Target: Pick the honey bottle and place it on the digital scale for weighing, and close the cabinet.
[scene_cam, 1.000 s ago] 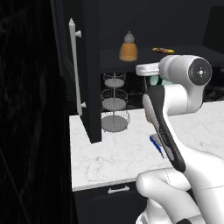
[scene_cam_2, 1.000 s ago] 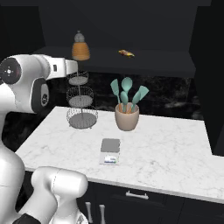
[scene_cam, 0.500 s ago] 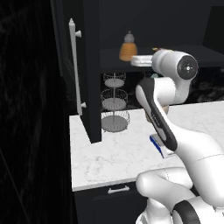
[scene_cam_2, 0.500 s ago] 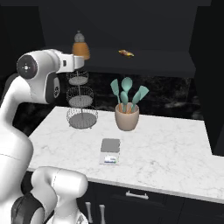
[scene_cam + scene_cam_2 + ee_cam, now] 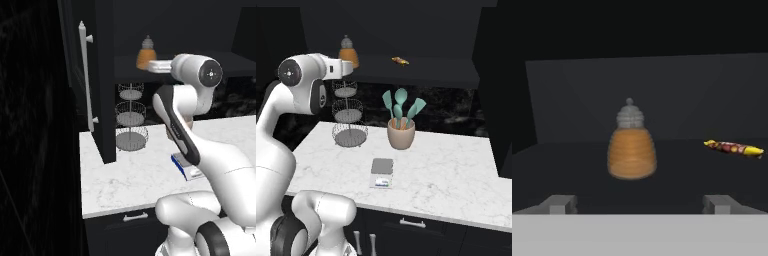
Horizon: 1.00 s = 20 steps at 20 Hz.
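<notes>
Looked like a rendered home kitchen: white marble counter (image 5: 446, 165) over black drawers (image 5: 416, 231), a crock of teal spatulas (image 5: 401, 125) at about 12 o'clock from the little digital scale (image 5: 381, 173), a wire three-tier basket stand (image 5: 348, 115) at 10 o'clock, and a black cabinet (image 5: 100, 75) with its door open

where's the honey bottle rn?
The honey bottle stands upright on the open cabinet's shelf, above the wire rack, ahead of the open gripper.
</notes>
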### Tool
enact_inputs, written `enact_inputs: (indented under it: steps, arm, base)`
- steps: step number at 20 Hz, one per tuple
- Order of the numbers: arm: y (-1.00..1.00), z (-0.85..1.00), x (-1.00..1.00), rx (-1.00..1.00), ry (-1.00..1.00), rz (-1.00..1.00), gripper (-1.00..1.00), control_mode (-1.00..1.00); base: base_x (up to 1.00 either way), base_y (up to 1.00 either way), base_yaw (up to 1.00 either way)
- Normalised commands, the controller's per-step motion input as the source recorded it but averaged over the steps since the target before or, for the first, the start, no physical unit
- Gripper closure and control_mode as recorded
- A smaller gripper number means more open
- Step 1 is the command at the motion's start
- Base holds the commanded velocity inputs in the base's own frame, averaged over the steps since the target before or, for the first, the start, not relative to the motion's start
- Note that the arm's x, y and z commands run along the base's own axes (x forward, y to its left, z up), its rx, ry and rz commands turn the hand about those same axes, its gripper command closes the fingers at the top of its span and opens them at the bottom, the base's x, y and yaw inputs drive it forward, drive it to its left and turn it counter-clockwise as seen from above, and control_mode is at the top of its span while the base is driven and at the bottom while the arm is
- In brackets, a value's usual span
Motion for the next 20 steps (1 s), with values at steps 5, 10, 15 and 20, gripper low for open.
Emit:
enact_inputs:
  steps: [5,10,15,20]
  arm:
    - [0.02,0.14,0.37,0.00,0.00,0.04,-1.00,-1.00]
    - [0.08,0.09,0.36,0.00,0.00,0.02,-1.00,-1.00]
    - [0.00,0.01,0.33,0.00,0.00,0.00,-1.00,-1.00]
    - [0.00,0.00,0.36,-0.04,0.00,0.00,-1.00,-1.00]
  base:
    - [0.00,0.00,0.00]
    - [0.00,0.00,0.00]
    - [0.00,0.00,0.00]
    - [0.00,0.00,0.00]
